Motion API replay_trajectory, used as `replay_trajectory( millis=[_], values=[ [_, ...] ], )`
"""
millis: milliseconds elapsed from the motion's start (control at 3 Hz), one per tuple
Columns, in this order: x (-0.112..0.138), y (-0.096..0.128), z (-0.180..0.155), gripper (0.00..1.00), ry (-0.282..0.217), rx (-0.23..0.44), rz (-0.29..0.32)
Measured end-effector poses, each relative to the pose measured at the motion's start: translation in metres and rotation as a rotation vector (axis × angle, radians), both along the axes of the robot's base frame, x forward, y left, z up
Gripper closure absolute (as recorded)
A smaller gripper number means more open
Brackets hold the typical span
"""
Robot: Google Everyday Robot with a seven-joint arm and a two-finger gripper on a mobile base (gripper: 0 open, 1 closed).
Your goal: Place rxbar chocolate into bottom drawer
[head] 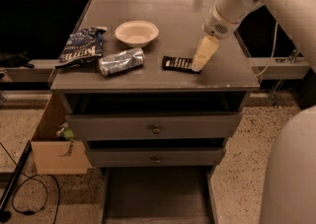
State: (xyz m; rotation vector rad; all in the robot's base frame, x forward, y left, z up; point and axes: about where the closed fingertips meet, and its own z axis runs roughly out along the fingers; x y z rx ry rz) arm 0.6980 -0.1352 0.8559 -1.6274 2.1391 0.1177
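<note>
The rxbar chocolate (177,63), a flat black wrapper with white lettering, lies on the grey cabinet top (163,77) right of centre. My gripper (198,66) reaches down from the upper right, its cream fingers at the bar's right end and touching or nearly touching it. The bottom drawer (158,193) is pulled open at the foot of the cabinet, a shallow grey tray with nothing in it.
A crushed silver can (121,61), a blue-and-white chip bag (79,46) and a white bowl (137,33) sit on the cabinet top to the left. Two shut drawers with round knobs (156,130) lie below. A cardboard box (55,144) stands at the left.
</note>
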Motion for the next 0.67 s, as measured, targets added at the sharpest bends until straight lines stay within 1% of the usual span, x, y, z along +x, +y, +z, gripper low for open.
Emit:
replay_trajectory(
  millis=[333, 667],
  values=[
    [0.005, -0.002, -0.009, 0.00, 0.013, 0.023, -0.005],
    [0.006, 0.003, -0.026, 0.00, 0.045, 0.050, -0.008]
  ],
)
